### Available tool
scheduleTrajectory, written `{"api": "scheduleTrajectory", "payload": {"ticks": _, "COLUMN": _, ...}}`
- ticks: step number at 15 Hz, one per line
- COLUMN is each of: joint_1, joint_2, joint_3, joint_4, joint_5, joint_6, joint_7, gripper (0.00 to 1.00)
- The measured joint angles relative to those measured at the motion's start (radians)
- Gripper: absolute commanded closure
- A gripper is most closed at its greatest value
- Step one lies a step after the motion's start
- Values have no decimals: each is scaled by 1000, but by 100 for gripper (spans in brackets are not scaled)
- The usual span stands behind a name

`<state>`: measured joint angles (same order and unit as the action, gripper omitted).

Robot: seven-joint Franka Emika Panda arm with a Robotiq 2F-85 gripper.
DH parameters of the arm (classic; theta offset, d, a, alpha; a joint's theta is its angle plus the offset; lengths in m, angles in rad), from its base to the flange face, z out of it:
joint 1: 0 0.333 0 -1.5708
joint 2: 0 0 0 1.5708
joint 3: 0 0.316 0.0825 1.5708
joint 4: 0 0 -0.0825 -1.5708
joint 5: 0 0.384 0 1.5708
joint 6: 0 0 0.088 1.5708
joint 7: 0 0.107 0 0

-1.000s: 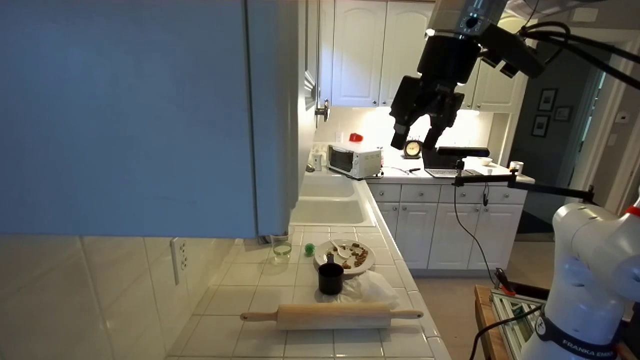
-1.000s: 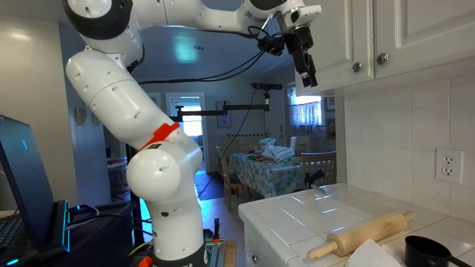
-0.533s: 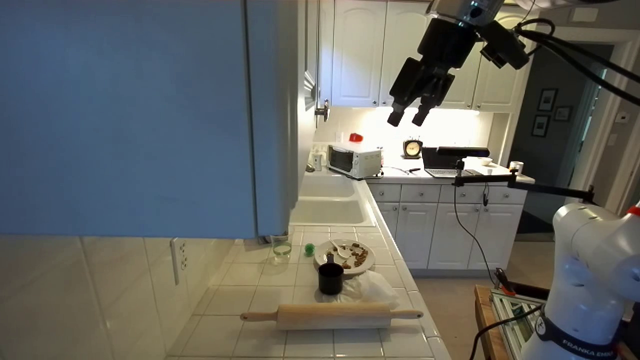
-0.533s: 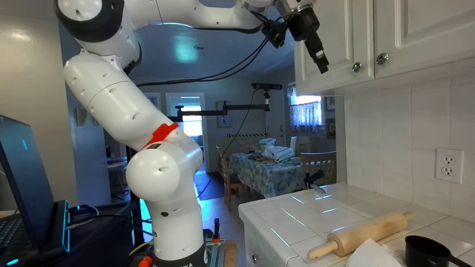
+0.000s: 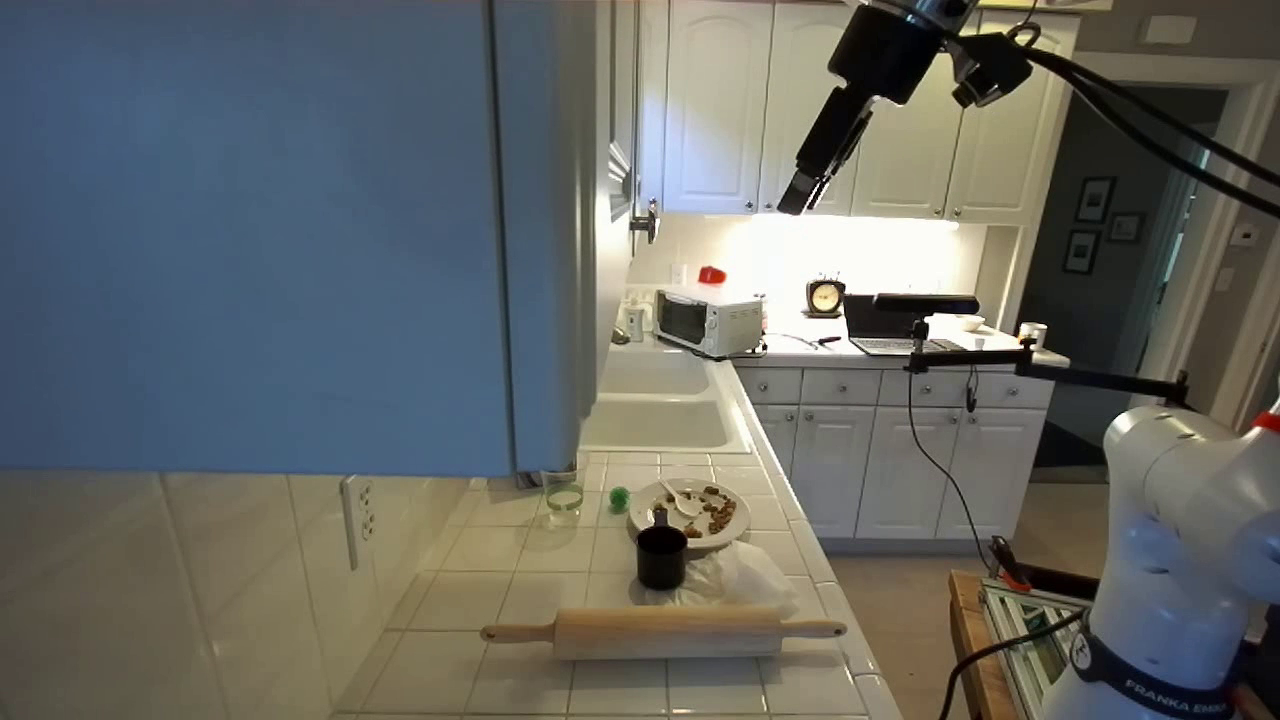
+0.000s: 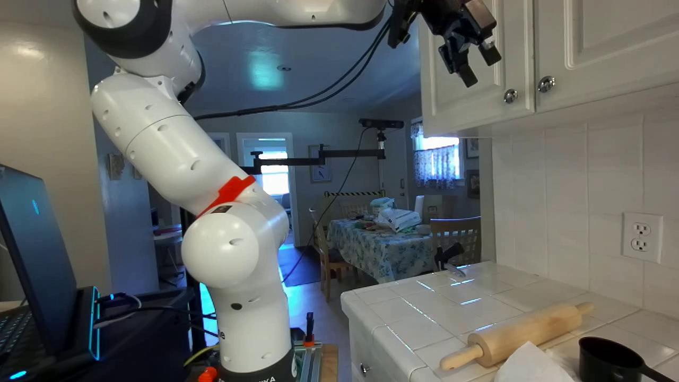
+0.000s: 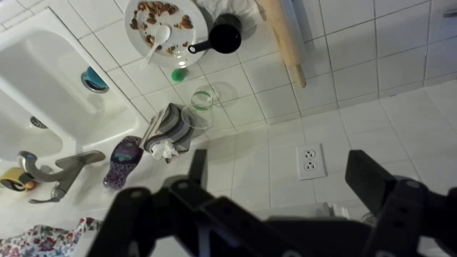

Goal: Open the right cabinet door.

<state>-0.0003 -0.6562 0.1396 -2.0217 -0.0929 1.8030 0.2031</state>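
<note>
Your gripper (image 6: 479, 65), its two fingers (image 7: 367, 175) spread wide, tilts downward at the end of your high-arching arm (image 6: 164, 143). In an exterior view it masks part of the left upper door (image 6: 475, 109); just beside that door is the right cabinet door (image 6: 615, 42), closed, the two bearing one knob (image 6: 546, 84) each. Below, your tiled counter (image 5: 520, 690) carries one rolling pin (image 5: 668, 634), one black cup (image 5: 661, 560), one plate (image 7: 198, 25) and one drinking glass (image 5: 563, 497); farther along is one sink (image 5: 655, 398) of two basins.

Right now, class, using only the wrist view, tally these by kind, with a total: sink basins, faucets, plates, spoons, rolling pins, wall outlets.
Sink basins: 2
Faucets: 1
Plates: 1
Spoons: 1
Rolling pins: 1
Wall outlets: 1
Total: 7
</note>
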Motion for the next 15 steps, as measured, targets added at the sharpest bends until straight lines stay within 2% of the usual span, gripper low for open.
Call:
{"api": "scheduleTrajectory", "payload": {"ticks": 4, "joint_1": 31, "joint_2": 46, "joint_3": -41, "joint_4": 35, "joint_5": 1, "joint_6": 60, "joint_7": -173, "gripper": 0}}
{"api": "scheduleTrajectory", "payload": {"ticks": 8, "joint_1": 63, "joint_2": 115, "joint_3": -85, "joint_4": 89, "joint_5": 29, "joint_6": 87, "joint_7": -278, "gripper": 0}}
{"api": "scheduleTrajectory", "payload": {"ticks": 15, "joint_1": 65, "joint_2": 126, "joint_3": -84, "joint_4": 96, "joint_5": 30, "joint_6": 93, "joint_7": -279, "gripper": 0}}
